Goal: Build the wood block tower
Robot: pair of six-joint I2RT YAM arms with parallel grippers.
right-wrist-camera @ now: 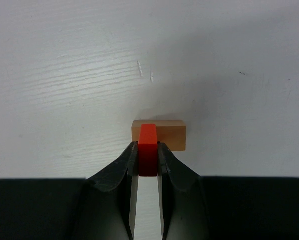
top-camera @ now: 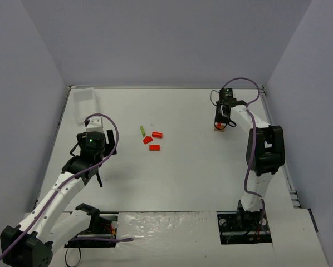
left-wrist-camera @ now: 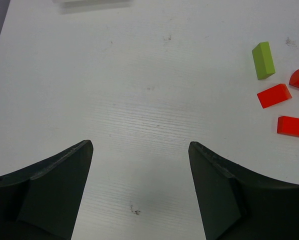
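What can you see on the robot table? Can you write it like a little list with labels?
Left gripper: open, holding nothing, over bare table
Right gripper: shut on a red block
Tan block: on the table, lined up with the held red block; cannot tell if they touch
Green stick: lying loose on the table
Loose red blocks: three, lying close by the green stick, not stacked
Tray: far left corner, apart from all the blocks
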